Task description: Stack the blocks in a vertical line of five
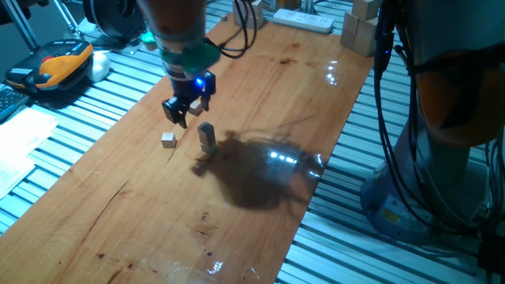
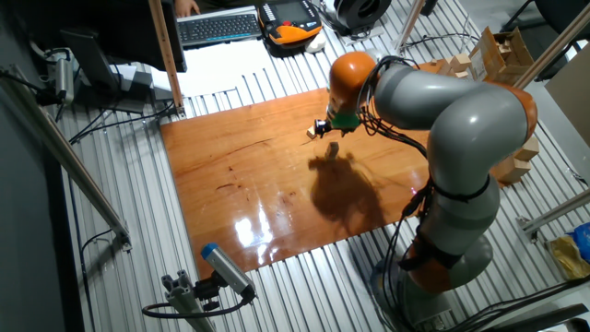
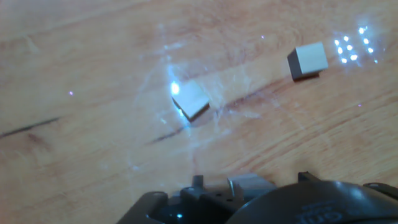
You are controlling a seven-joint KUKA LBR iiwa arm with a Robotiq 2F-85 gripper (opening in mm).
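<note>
- The blocks are small, pale wooden cubes, plain on every side.
- One fixed view shows a short stack [image 1: 207,136] on the wooden table [image 1: 260,95]. I cannot count its blocks.
- A single block [image 1: 168,140] lies just beside it.
- The hand view shows two loose blocks apart: one [image 3: 191,99] in the middle, another [image 3: 307,60] at top right.
- The gripper [image 1: 182,110] hangs above the short stack. It holds nothing.
- A cardboard box shows, but no bowls.

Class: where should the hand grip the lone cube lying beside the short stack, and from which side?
Take the lone cube by two opposite side faces, from straight above. It lies flat, clear of the stack, and sits skewed in the hand view, so the hand probably needs turning to match.
</note>
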